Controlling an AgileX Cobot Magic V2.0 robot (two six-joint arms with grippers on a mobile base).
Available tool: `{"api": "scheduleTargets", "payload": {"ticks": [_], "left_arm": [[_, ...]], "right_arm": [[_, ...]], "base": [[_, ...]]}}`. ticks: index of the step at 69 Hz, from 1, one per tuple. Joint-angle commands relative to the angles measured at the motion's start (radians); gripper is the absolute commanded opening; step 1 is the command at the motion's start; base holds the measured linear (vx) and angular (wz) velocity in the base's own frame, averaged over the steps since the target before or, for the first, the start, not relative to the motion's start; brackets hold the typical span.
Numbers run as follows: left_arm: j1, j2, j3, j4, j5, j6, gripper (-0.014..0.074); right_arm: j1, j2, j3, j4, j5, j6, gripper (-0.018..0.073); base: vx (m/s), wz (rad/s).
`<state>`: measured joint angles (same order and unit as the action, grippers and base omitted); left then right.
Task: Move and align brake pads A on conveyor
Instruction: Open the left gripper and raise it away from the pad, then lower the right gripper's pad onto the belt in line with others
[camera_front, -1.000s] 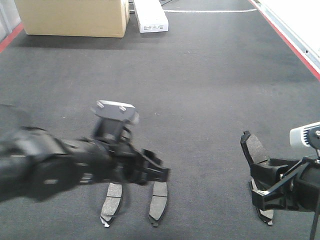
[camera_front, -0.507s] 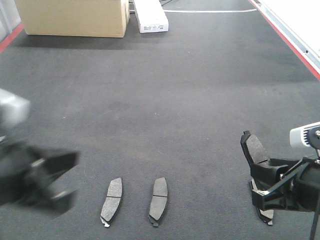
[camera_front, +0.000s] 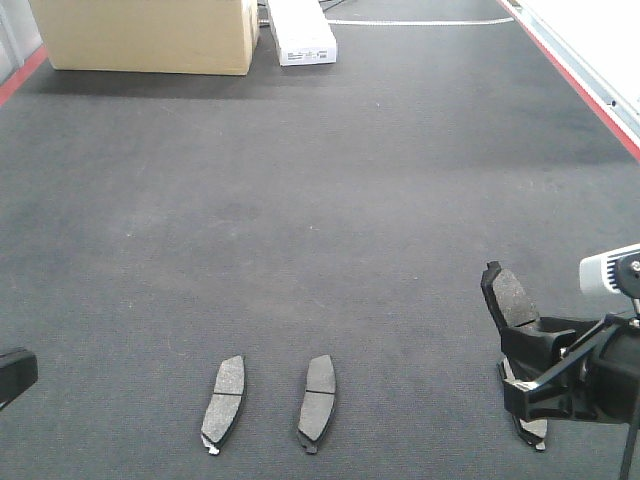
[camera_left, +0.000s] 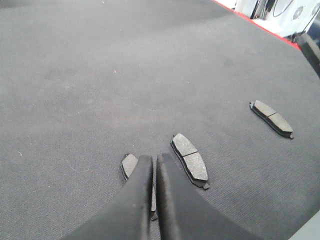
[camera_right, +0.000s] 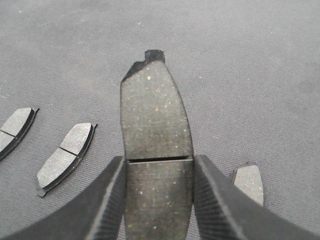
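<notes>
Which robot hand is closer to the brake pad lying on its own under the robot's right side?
Right. The right gripper, clamping another pad, hangs directly over the lone pad. The left gripper is far off, to the left of the two side-by-side pads.

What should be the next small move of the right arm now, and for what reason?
Probably lower the held brake pad onto the conveyor to the right of the two pads already lying side by side. The right gripper is shut on it above the belt, a fourth pad lies beside it, and the left gripper is shut and empty.
</notes>
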<state>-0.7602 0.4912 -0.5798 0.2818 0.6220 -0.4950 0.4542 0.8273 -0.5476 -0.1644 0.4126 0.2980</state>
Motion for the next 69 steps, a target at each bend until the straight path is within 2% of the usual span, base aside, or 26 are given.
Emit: {"api": "scheduleTargets", "payload": {"ticks": [1,44,58,63,69], "left_arm": [[-0.006,0.002,-0.025,0.008,-0.059,-0.009,-0.0008],[-0.006,0.002,-0.025,0.008,-0.059,-0.009,-0.0008],[-0.006,0.002,-0.025,0.008,-0.059,-0.009,-0.0008],[-0.006,0.002,-0.025,0.008,-0.059,-0.009,-0.0008],[-0.006,0.002,-0.025,0.008,-0.059,-0.009,-0.0008]], "right_arm": [[-0.004,-0.009,-0.032,-0.014,-0.085,-0.009,0.0077],[-0.004,-0.009,-0.032,-0.008,-0.099,-0.006,0.0077],[-0.004,0.006,-0.033,0.113,-0.088,0.001,0.0084],[-0.004,0.05,-0.046,0.182,-0.062,0.0,0.0084],[-0.004,0.126,-0.07,0.215,-0.024,0.0,0.0085]], "base": [[0.0,0.0],[0.0,0.0],[0.0,0.0],[0.0,0.0],[0.0,0.0]]}}
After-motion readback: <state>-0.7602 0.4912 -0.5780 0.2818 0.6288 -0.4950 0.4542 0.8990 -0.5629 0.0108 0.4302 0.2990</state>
